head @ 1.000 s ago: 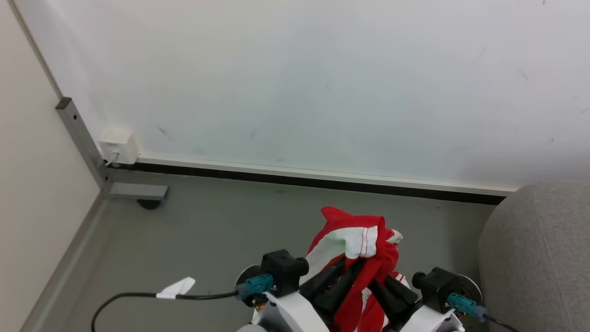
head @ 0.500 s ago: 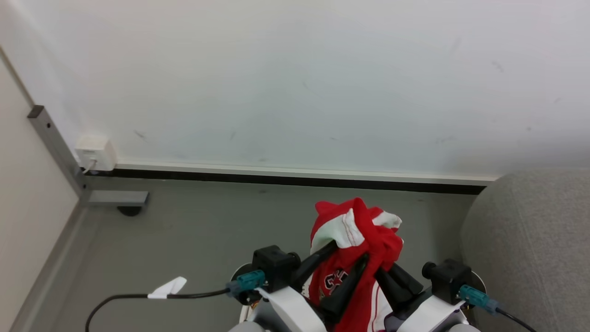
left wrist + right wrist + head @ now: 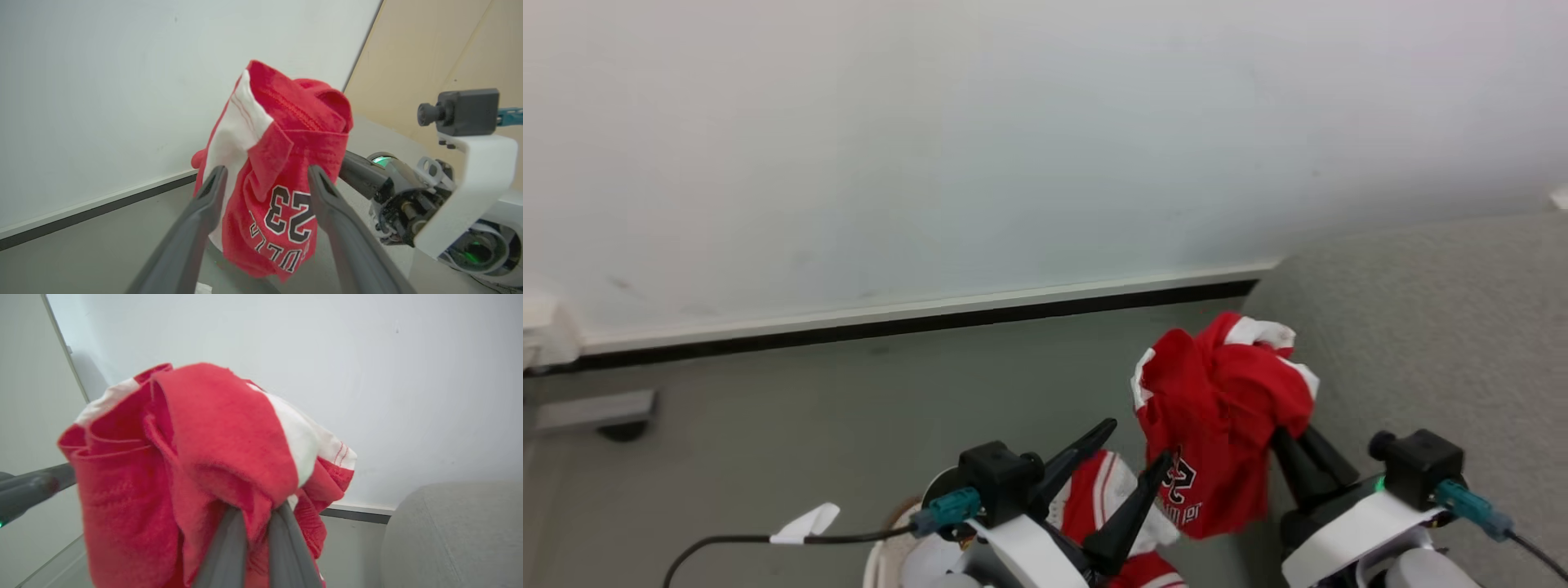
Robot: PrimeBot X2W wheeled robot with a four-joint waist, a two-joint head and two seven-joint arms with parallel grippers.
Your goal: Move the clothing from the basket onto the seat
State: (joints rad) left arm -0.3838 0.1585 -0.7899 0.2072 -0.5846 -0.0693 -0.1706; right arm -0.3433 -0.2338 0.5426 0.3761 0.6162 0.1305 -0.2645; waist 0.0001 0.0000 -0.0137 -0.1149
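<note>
Swung toward the seat (image 3: 1437, 327) within the last second, and opened at the left gripper (image 3: 1139, 441): fingers now spread wide, just beside the clothing (image 3: 1217, 392) without pinching it. Carried instead by the right gripper (image 3: 257, 512), fingers closed narrow on a bunched fold, hanging over the floor (image 3: 849, 408) right at the seat's edge. Likely passed to one arm for a free reach over the cushion. Low between the arms: a second red piece (image 3: 1094, 498).
</note>
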